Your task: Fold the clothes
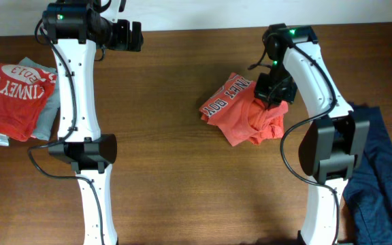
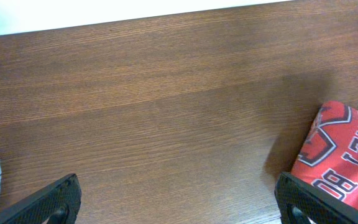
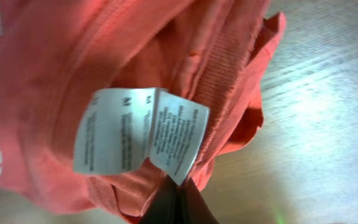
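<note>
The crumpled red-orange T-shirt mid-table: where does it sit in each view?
Overhead: the T-shirt lies right of centre, under the right pincer.
Left wrist: only the T-shirt's printed corner shows, at the lower right edge.
Right wrist: it fills the left and centre, with its white care label showing; the pincer is shut on its edge at the bottom.
Shared landmark: the brown wooden table.

The red-orange T-shirt (image 1: 240, 126) bears white lettering, the garment (image 1: 380, 177) is dark navy, the table (image 1: 182, 170) brown wood-grain.
</note>
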Controlling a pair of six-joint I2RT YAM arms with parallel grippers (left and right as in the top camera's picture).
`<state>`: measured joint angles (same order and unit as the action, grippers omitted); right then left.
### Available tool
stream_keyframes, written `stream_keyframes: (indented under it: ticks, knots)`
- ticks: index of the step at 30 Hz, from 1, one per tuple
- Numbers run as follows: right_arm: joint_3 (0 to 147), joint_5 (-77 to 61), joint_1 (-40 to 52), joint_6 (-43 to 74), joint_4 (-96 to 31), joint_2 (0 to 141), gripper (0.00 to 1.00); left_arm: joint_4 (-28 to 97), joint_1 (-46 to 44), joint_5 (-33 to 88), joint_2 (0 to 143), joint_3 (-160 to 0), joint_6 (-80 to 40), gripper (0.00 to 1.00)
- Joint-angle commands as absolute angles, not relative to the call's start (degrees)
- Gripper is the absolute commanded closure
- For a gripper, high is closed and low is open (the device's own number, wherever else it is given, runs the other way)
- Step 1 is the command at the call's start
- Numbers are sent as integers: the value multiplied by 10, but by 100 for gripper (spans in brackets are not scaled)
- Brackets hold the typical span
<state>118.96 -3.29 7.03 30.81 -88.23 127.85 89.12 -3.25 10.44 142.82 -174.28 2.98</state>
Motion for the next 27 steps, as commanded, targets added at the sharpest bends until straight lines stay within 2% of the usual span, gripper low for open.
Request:
stream_keyframes:
  ticks: [1,7,10,11,12,15,22,27]
  knots:
    - [1143,-6,55,307,-871,1261,96,889,-32,100,1419,-1750,35,1]
    - [1065,23,51,306,-855,1261,94,890,-32,100,1427,-1746,35,1]
    - [1047,22,48,306,-826,1261,79,890,-32,100,1429,-1743,35,1]
    - [1047,22,48,306,-823,1261,71,890,-32,100,1429,-1743,35,1]
    - [1047,22,47,304,-815,1261,58,890,-32,100,1429,-1743,35,1]
    - [1065,13,41,286,-820,1258,44,890,-32,100,1429,-1743,35,1]
    - [1110,-19,34,256,-837,1199,23,893,-32,100,1429,-1743,36,1]
    - [1110,-45,14,227,-844,1160,19,895,-31,100,1429,-1743,49,1]
